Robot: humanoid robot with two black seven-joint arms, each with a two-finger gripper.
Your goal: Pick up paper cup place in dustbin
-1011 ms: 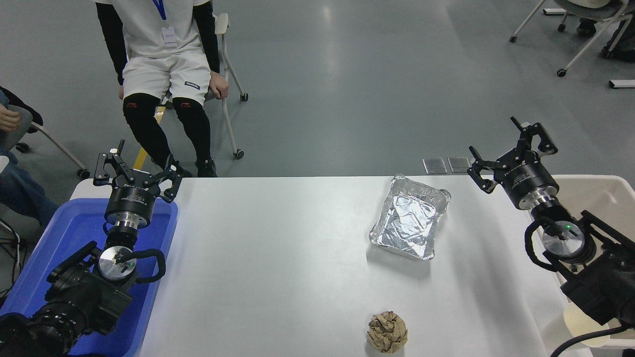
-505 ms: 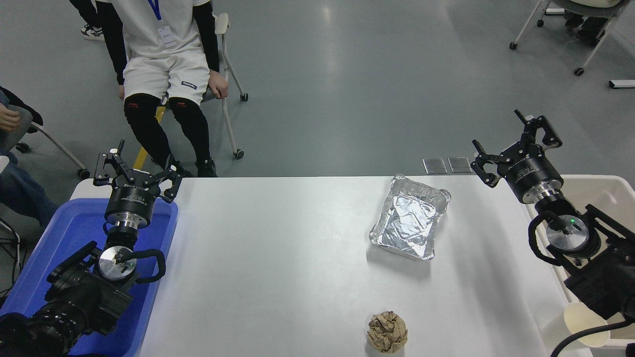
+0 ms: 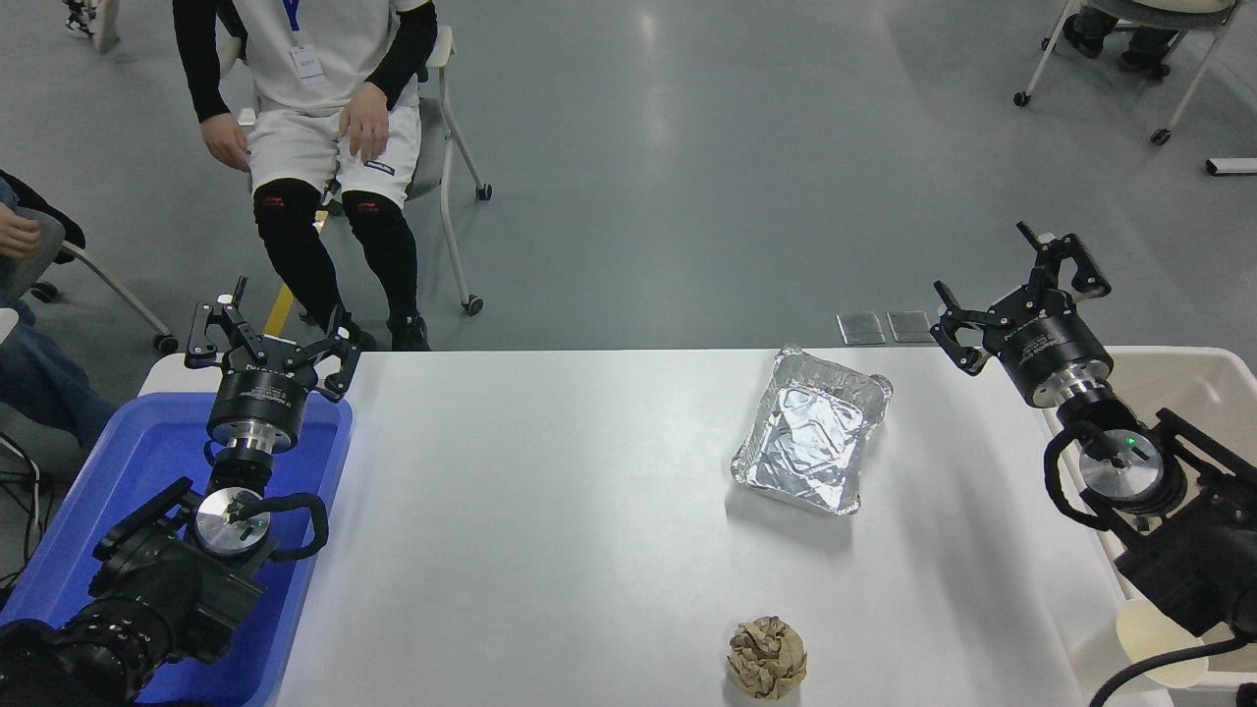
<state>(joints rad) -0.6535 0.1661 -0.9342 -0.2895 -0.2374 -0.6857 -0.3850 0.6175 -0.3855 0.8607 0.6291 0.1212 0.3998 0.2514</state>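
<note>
Right claw spread open and empty above worktop far-right corner, paper cup standing beside dustbin at lower right, part hidden by right arm, left claw open over blue tray

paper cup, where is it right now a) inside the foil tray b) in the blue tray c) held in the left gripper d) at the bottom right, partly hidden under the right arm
d: the paper cup shows at the bottom right by the dustbin rim, partly behind the right arm, while the right gripper is open and empty up by the table's far edge.
</note>
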